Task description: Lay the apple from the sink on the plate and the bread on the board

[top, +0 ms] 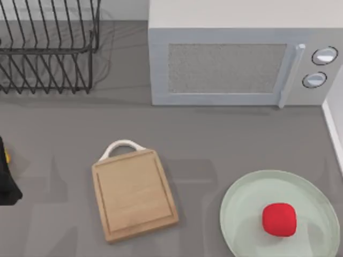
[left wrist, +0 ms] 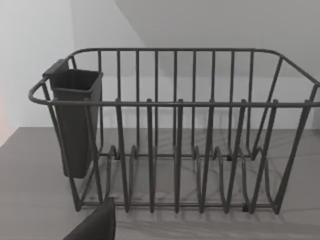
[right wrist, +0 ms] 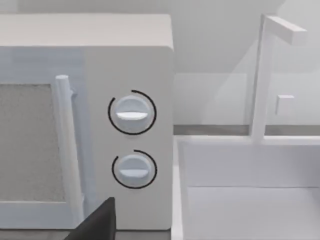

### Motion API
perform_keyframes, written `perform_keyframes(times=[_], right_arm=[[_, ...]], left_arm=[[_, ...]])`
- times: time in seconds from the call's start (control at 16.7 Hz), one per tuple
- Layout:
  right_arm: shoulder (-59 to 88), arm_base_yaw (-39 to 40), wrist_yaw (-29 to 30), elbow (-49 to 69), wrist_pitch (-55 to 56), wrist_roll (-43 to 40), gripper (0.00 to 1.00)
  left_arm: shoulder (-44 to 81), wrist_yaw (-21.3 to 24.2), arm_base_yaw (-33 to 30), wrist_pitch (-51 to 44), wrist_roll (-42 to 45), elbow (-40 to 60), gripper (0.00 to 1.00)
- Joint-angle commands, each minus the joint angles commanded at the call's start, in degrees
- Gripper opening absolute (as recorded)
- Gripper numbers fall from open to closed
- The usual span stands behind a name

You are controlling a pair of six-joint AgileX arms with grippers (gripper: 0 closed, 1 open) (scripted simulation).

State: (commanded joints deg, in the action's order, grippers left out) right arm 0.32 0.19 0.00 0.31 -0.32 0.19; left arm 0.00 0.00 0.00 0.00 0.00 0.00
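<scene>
The red apple lies on the pale mint-green plate at the front right of the table. Left of the plate, the light-wood board with its white loop handle lies bare. The bread is out of view. The white sink stands to the right of the microwave, with its edge at the table's right side. My left arm is parked at the table's left edge, and a dark part of my left gripper points at the dish rack. A dark part of my right gripper faces the microwave's knobs.
A white microwave with two knobs stands at the back right. A dark wire dish rack with a cutlery cup stands at the back left. A white tap rises behind the sink.
</scene>
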Motion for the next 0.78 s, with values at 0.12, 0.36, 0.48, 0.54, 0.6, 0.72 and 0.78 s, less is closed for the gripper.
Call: perform_keyframes(times=[0.12, 0.36, 0.48, 0.54, 0.6, 0.72, 0.78], right_arm=[[-0.32, -0.19, 0.0, -0.31, 0.31, -0.19, 1.0], [-0.32, -0.19, 0.0, -0.31, 0.31, -0.19, 1.0], [-0.32, -0.19, 0.0, -0.31, 0.31, -0.19, 1.0], [-0.32, -0.19, 0.0, -0.31, 0.31, -0.19, 1.0], [-0.32, -0.19, 0.0, -0.31, 0.31, -0.19, 1.0], [-0.32, -0.19, 0.0, -0.31, 0.31, -0.19, 1.0], [-0.32, -0.19, 0.0, -0.31, 0.31, -0.19, 1.0]], left_arm=[[0.0, 0.0, 0.0, 0.0, 0.0, 0.0, 1.0], [0.01, 0.0, 0.0, -0.01, 0.01, 0.01, 1.0], [1.79, 0.0, 0.22, -1.33, 0.89, 1.74, 1.0], [3.61, 0.0, 0.43, -2.63, 1.77, 3.42, 1.0], [6.03, 0.02, 0.69, -4.3, 2.89, 5.58, 1.0], [12.69, 0.05, 1.36, -8.55, 5.75, 11.09, 1.0], [16.86, 0.06, 1.75, -11.06, 7.43, 14.34, 1.0]])
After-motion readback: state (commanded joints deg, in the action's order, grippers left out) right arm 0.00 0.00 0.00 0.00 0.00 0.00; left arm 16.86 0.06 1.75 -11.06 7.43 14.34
